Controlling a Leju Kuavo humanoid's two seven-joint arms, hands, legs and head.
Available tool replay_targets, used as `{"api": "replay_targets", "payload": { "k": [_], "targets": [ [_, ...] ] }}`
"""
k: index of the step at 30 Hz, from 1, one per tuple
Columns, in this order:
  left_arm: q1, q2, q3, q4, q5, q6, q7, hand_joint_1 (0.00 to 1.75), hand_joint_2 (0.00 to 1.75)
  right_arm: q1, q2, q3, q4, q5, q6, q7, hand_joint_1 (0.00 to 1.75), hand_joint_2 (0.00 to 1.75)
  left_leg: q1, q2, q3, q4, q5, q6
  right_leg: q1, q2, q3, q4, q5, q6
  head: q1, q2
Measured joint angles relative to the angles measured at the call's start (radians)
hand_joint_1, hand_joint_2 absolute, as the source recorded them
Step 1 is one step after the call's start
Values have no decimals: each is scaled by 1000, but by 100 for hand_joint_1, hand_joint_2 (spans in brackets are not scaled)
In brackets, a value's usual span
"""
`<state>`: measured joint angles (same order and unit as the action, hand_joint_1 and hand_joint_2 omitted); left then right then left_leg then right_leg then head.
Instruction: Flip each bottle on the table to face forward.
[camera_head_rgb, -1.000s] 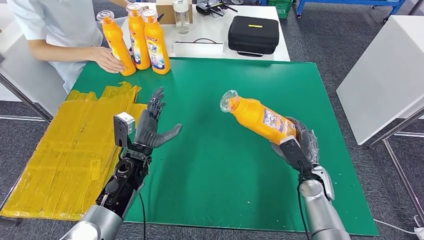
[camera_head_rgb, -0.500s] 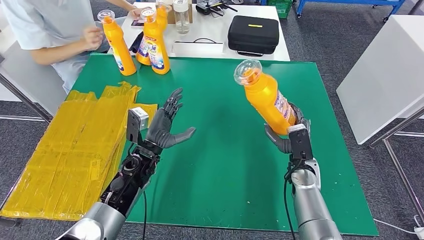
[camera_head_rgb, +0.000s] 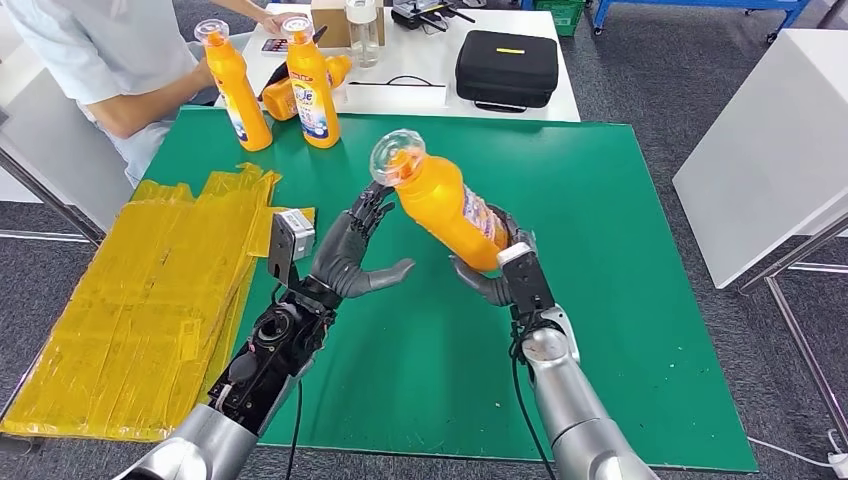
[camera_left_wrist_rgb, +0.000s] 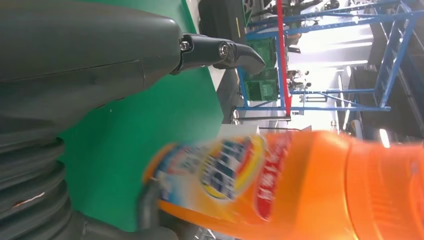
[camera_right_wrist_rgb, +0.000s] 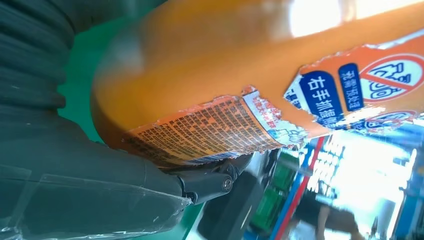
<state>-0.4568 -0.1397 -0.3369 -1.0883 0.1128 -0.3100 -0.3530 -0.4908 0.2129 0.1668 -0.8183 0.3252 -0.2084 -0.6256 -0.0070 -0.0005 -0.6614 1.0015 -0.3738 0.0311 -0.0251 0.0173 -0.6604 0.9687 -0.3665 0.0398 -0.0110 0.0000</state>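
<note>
My right hand (camera_head_rgb: 497, 266) grips the base of an orange bottle (camera_head_rgb: 440, 202) with a clear cap, holding it tilted above the middle of the green mat (camera_head_rgb: 600, 250), cap toward the far left. The same orange bottle (camera_right_wrist_rgb: 240, 75) presses against my palm in the right wrist view, its torn label showing. My left hand (camera_head_rgb: 345, 255) is open, fingers spread, just left of the bottle and close to its neck. The bottle's printed label (camera_left_wrist_rgb: 225, 170) looms near in the left wrist view. Two orange bottles (camera_head_rgb: 235, 88) (camera_head_rgb: 312, 85) stand upright at the mat's far left corner.
A person (camera_head_rgb: 90, 60) sits at the far left and a third orange bottle (camera_head_rgb: 290, 95) lies on its side behind the standing ones. Yellow plastic sheeting (camera_head_rgb: 140, 290) covers the left side. A black case (camera_head_rgb: 506, 68) and a clear jar (camera_head_rgb: 362, 30) sit on the white table beyond.
My right hand has carried the bottle leftward toward the mat's middle. My left hand has risen and moved right toward it. One bottle from the far corner now lies on its side.
</note>
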Motion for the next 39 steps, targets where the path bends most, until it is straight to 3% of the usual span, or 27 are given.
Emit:
{"api": "replay_targets", "payload": {
  "k": [8,39],
  "targets": [
    [-13,1,-24,-2,37,-24,-1,0,175,-6,19,121,60,-43,234,-2,175,175,0,-2,-1,0,0,0,0,-1,-1,0,0,0,0,0],
    [-33,5,-58,46,81,-43,-1,0,175,-26,18,237,129,-29,214,20,175,175,0,-1,-1,0,0,0,0,-1,-2,0,0,0,0,0]
  ]
}}
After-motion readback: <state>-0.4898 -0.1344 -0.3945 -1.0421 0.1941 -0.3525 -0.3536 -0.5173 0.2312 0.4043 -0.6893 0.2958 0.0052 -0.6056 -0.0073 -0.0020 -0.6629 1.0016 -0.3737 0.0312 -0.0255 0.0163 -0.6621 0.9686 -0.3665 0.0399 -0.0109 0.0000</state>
